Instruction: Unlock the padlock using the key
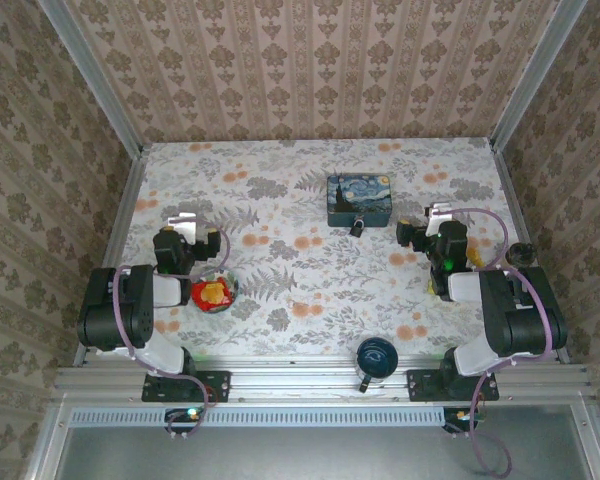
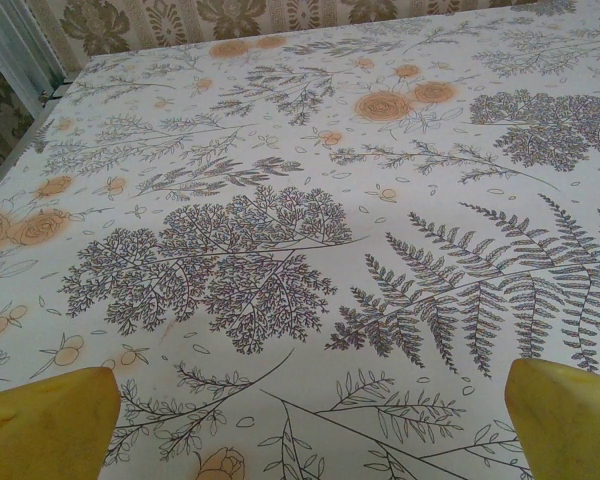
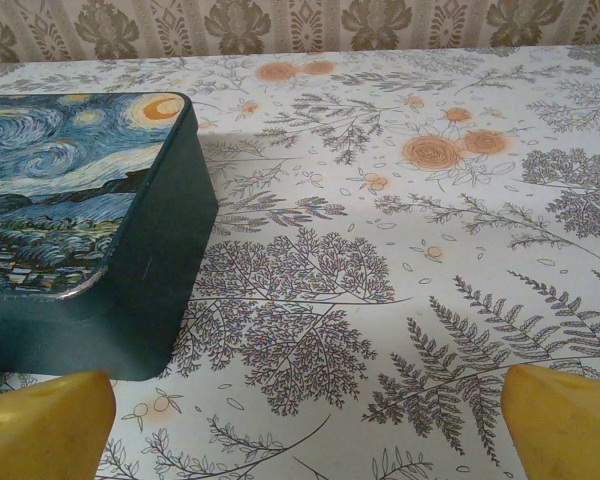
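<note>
Padlock (image 1: 357, 228) hangs tiny and dark against the near face of the tin (image 1: 358, 198), mid-table toward the far wall, apparently clasped there to keep the lid shut. The right gripper (image 1: 438, 214) waits just right of the tin, jaws spread as wide as they go and holding nothing; it looks like the arm better placed to reach the padlock. The left gripper (image 1: 185, 222) rests well apart over bare table (image 2: 280, 180), equally wide and empty, its yellow fingertips (image 2: 40, 420) at the frame corners. From the right wrist the tin is cut off at the left edge. Whether a key already sits in the lock is too small to tell.
</note>
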### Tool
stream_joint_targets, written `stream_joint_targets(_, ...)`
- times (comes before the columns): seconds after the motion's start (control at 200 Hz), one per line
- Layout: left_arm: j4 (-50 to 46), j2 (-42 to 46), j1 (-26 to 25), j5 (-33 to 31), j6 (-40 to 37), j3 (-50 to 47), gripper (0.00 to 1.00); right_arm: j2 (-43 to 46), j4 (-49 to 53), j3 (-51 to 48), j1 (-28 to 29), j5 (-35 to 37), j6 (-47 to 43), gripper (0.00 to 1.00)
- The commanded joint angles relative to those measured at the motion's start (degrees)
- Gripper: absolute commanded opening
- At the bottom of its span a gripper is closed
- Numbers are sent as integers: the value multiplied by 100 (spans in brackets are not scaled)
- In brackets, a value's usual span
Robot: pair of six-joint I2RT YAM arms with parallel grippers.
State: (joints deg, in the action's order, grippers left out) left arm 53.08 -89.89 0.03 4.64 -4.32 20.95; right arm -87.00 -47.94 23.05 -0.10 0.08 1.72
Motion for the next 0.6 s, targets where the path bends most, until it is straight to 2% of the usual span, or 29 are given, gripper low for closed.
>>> stream_joint_targets(0.0,-9,67,-3,-40,10,133,100,-46,-5,67,19,150,31,100)
stream_joint_targets(0.595,6,75,1,-144,30,129,100,-36,-13,51,26,152,31,100)
